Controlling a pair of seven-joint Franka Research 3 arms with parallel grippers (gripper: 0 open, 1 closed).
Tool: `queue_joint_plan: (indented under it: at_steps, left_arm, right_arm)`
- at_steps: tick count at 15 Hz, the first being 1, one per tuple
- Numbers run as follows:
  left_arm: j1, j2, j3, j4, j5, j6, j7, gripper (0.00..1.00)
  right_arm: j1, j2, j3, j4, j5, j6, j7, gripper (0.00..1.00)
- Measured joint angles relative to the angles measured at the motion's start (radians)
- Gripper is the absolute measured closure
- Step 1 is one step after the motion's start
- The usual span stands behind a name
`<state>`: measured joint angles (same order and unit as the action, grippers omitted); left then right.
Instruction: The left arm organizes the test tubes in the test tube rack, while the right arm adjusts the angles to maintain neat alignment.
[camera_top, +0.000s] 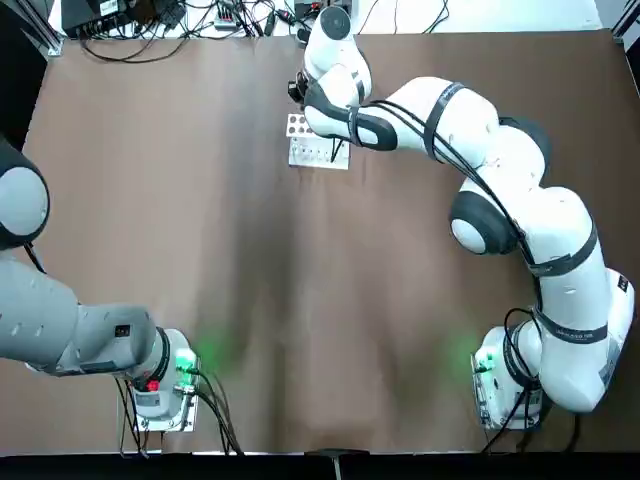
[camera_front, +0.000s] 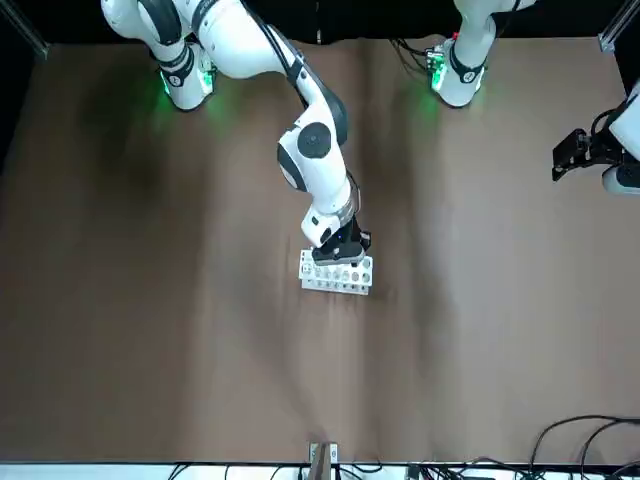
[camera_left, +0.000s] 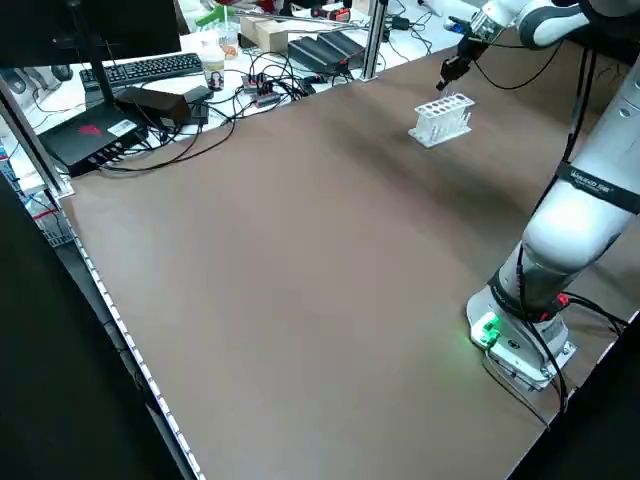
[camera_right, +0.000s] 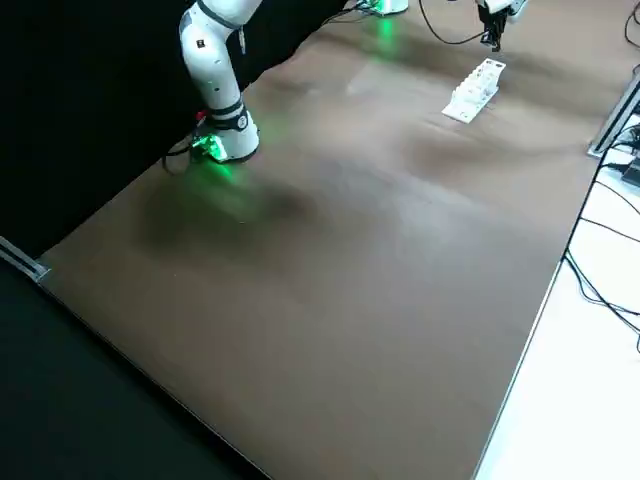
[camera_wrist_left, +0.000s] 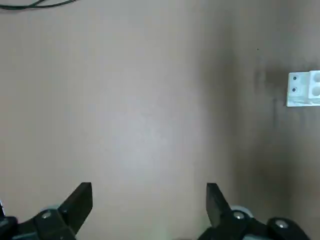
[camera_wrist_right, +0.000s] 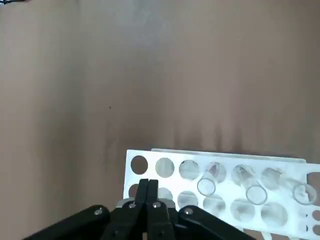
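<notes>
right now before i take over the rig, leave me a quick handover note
Right pincer: shut, at the rack.
Left pincer: open, nothing between its fingers, away from the rack.
Rack: on the table, toward the far edge from the arm bases.
Done: three tubes in the rack, leaning.
Left: probably straighten those tubes and line them up; I can't tell whether the right pincer touches the rack.

White rack (camera_wrist_right: 230, 172) with rows of round holes, brown tabletop (camera_top: 200, 250), green glow beside robot bases
</notes>
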<state>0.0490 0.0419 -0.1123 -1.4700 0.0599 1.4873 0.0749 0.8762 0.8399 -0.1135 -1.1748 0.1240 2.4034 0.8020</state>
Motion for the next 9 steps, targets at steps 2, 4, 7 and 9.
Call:
queue_joint_plan:
  at_steps: [2, 4, 7, 9]
  left_arm:
    - [0.0, 0.0, -0.001, 0.0, 0.0, 0.0, 0.0, 0.0]
    - [-0.001, 0.0, -0.003, 0.0, 0.0, 0.001, 0.003, 0.0]
    - [-0.011, 0.002, -0.012, 0.0, 0.0, 0.001, 0.003, 0.0]
    - [-0.019, 0.008, -0.02, -0.002, 0.0, 0.001, 0.002, 0.0]
  right_arm:
    - [-0.001, 0.001, -0.003, 0.0, 0.0, -0.001, 0.0, 0.99]
    - [-0.004, 0.003, -0.005, 0.0, 0.0, -0.001, 0.0, 0.99]
    - [-0.01, 0.004, -0.008, 0.0, 0.0, -0.005, 0.0, 0.99]
    - [-0.018, 0.004, -0.01, 0.0, 0.0, -0.017, 0.0, 0.99]
